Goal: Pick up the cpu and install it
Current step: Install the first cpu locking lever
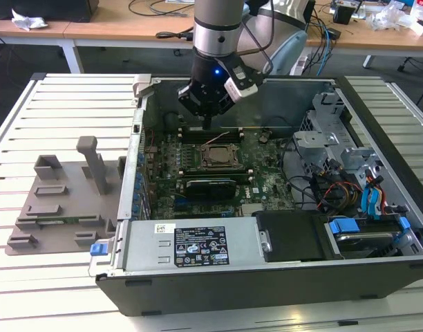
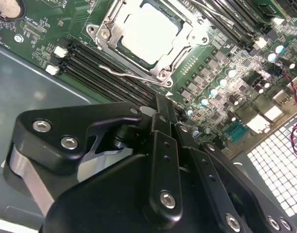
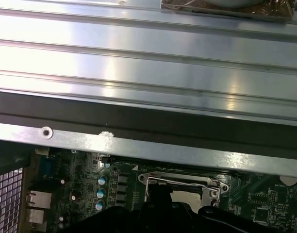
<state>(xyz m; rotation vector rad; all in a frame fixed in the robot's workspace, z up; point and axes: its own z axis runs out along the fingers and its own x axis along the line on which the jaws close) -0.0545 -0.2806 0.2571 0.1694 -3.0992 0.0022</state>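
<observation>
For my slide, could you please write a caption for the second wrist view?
The gripper hovers above the motherboard, near the cpu seated in its socket frame.

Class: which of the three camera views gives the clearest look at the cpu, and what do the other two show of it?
The second wrist view: the cpu lies in the socket frame, its pale metal top seen large and nearly whole. In the exterior view the cpu is a small square on the motherboard, beneath the hand. In the first wrist view the cpu is mostly hidden behind the hand.
</observation>
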